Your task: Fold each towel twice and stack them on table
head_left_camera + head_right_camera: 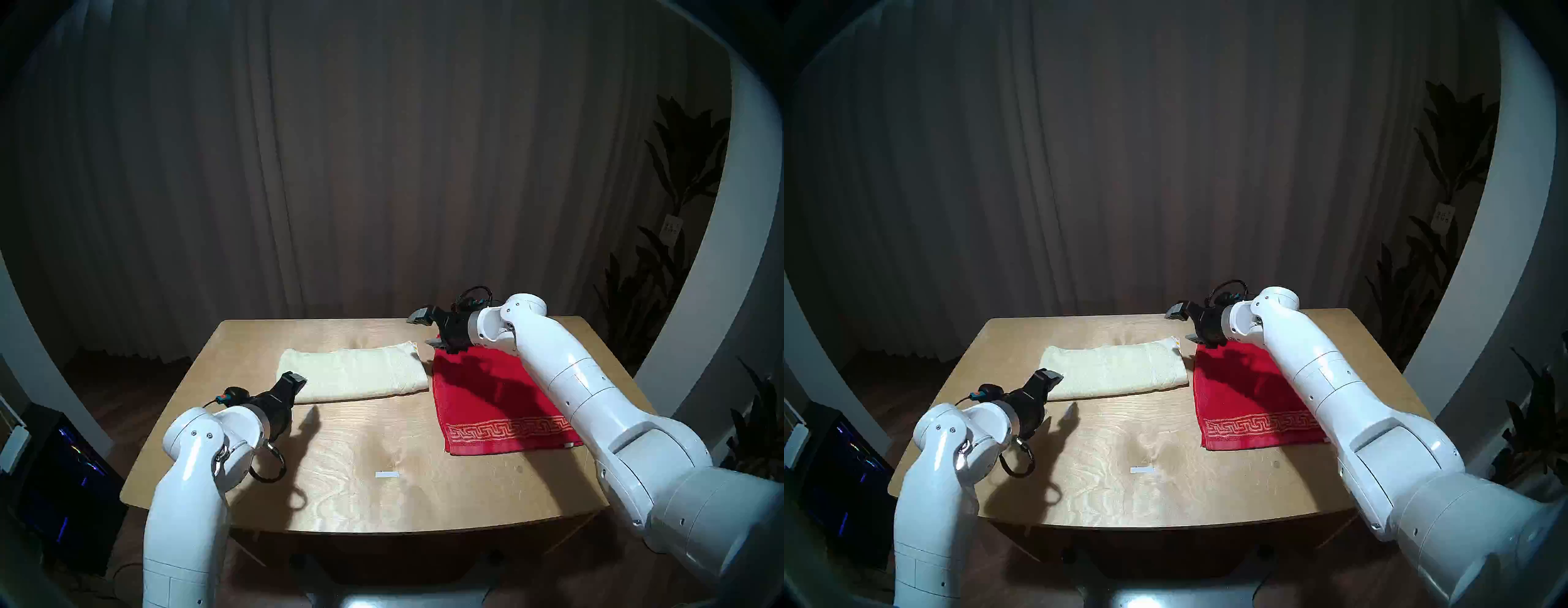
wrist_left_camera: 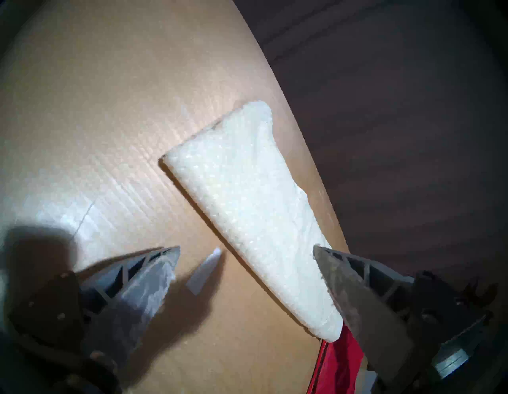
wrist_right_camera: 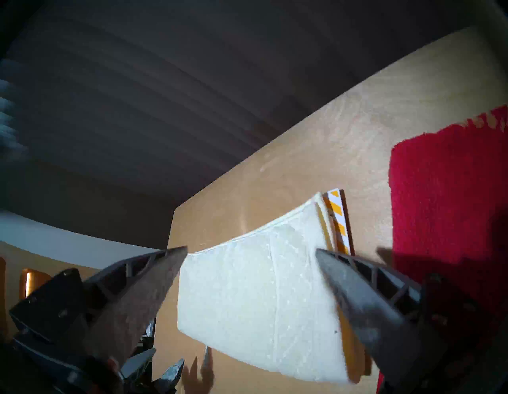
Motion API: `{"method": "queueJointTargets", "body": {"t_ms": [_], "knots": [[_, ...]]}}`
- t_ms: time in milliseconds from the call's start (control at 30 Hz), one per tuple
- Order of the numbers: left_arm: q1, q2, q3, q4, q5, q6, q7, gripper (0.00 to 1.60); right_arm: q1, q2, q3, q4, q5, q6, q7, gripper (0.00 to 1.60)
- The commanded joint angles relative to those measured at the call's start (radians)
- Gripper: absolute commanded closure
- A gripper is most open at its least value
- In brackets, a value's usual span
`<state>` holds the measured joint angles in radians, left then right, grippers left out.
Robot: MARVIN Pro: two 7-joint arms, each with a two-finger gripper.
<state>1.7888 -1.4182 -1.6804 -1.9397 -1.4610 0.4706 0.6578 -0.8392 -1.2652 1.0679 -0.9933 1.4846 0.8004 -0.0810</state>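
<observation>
A cream towel (image 1: 352, 373) (image 1: 1115, 369) lies folded into a long strip across the back middle of the table (image 1: 360, 488). Right of it a red towel (image 1: 488, 399) (image 1: 1242, 395) with a gold key border lies flat, partly under my right arm. My left gripper (image 1: 295, 382) (image 2: 246, 247) hovers open at the cream towel's (image 2: 247, 198) near-left corner, holding nothing. Open and empty too, my right gripper (image 1: 426, 329) (image 3: 251, 249) hangs above the cream towel's (image 3: 247, 302) far-right end, beside the red towel's (image 3: 445, 192) far edge.
A white tape strip (image 1: 387, 474) is stuck near the table's front middle. A dark curtain hangs behind the table. Plants (image 1: 679, 254) stand at the right, and a dark computer case (image 1: 63, 479) sits on the floor at the left.
</observation>
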Motion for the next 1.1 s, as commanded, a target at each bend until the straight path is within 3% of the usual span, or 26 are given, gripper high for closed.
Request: {"method": "queueJointTargets", "body": {"t_ms": [0, 467, 1067], "knots": [[0.043, -0.034, -0.013, -0.063, 0.014, -0.055, -0.029, 0.00, -0.013, 0.027, -0.003, -0.108, -0.026, -0.033, 0.040, 0.00], [0.026, -0.090, -0.016, -0.058, 0.074, -0.182, -0.049, 0.00, -0.095, 0.096, -0.027, -0.291, -0.130, -0.160, 0.117, 0.00], [-0.047, -0.136, 0.024, 0.091, 0.169, -0.346, -0.109, 0.00, -0.285, 0.178, 0.002, -0.543, -0.316, -0.450, 0.232, 0.00]]}}
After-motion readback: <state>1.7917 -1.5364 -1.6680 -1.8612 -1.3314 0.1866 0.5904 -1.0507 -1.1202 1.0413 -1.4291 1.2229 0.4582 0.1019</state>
